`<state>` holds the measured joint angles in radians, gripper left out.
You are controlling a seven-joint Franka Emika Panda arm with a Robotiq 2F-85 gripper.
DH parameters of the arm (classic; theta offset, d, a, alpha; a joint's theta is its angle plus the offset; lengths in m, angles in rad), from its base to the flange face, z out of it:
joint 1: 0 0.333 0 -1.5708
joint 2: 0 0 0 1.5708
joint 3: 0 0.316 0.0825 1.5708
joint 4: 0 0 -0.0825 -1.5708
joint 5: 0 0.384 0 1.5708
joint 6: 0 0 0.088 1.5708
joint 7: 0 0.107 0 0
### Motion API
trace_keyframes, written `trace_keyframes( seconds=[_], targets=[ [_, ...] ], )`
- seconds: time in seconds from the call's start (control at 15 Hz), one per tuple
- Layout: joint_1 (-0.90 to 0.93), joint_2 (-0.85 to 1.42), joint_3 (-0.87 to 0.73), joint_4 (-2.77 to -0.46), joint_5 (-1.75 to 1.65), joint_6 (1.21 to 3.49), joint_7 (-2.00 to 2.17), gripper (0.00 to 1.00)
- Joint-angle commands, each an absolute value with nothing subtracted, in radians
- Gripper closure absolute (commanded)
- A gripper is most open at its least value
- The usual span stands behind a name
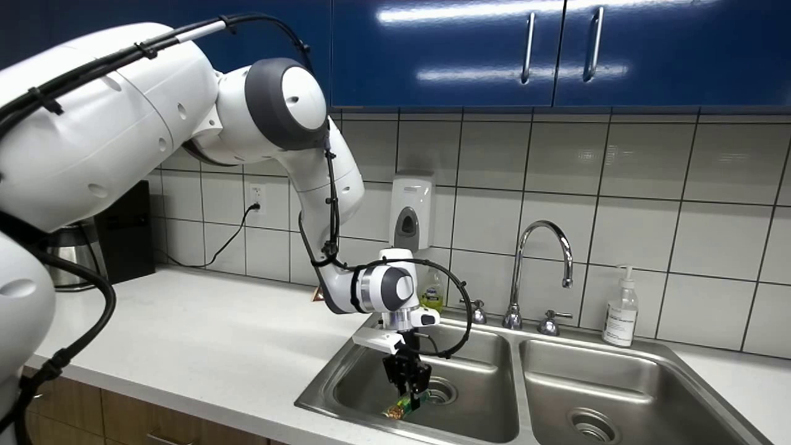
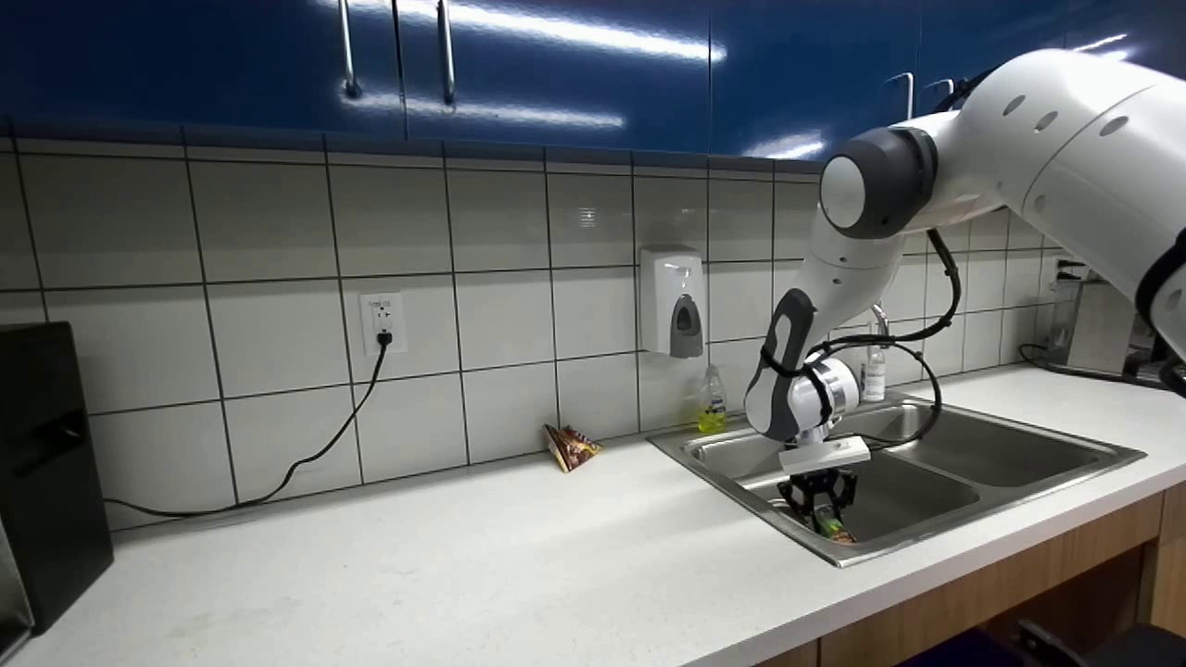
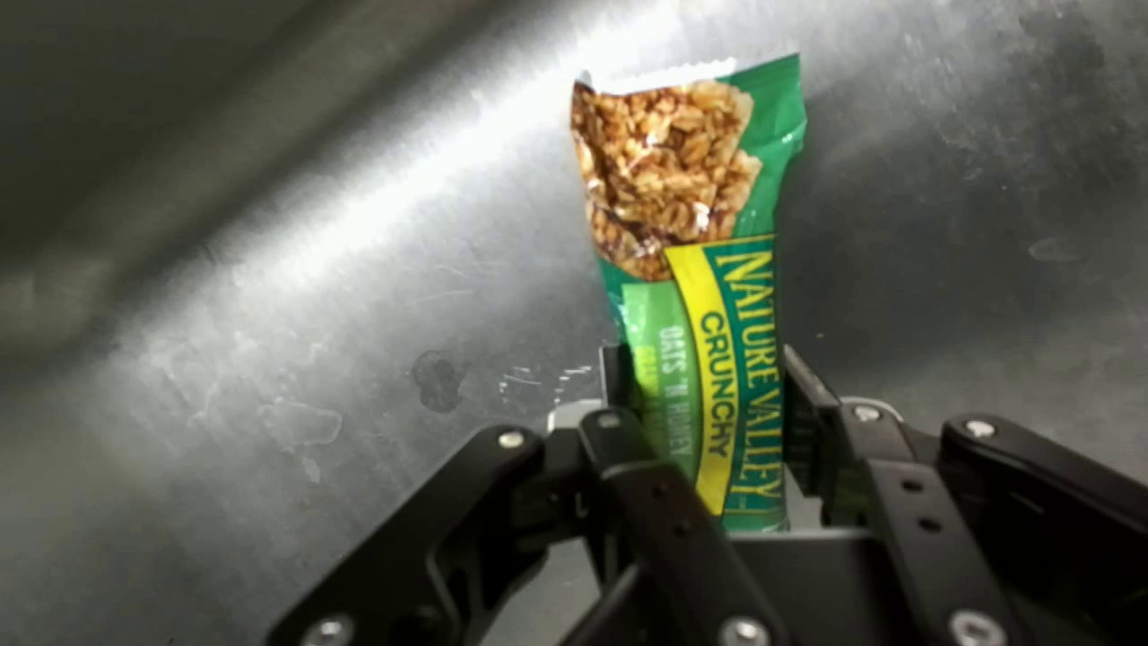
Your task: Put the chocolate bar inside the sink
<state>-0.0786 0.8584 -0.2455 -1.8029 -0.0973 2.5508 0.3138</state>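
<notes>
The granola bar (image 3: 682,179), in a green and yellow wrapper with a granola picture, sits lengthwise between the fingers of my gripper (image 3: 704,386) in the wrist view. Both fingers press against its sides, so the jaws are shut on it. Its lower end is hidden behind the gripper body. In both exterior views, the gripper (image 1: 410,397) reaches down into the left basin of the steel sink (image 1: 482,395), with the bar (image 1: 397,410) low inside it, near the front wall. Whether the bar touches the basin floor I cannot tell.
A divider (image 1: 521,389) separates this basin from the right basin (image 1: 618,383). Behind stands a chrome faucet (image 1: 516,278) with handles. A yellow-green soap bottle (image 2: 712,408) and a reddish-brown packet (image 2: 571,448) are by the tiled wall. White counter (image 2: 463,574) borders the sink.
</notes>
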Motion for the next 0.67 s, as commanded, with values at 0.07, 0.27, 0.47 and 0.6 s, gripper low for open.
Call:
trace_keyframes(
  seconds=[0.07, 0.27, 0.47, 0.6],
  targets=[
    [-0.072, 0.886, -0.250, -1.769, -0.072, 2.551, 0.322, 0.85],
    [-0.075, 0.906, -0.248, -1.751, -0.062, 2.547, 0.319, 0.85],
    [-0.076, 0.929, -0.249, -1.731, -0.052, 2.543, 0.320, 0.85],
    [-0.077, 0.942, -0.248, -1.718, -0.047, 2.540, 0.319, 0.85]
  ],
)
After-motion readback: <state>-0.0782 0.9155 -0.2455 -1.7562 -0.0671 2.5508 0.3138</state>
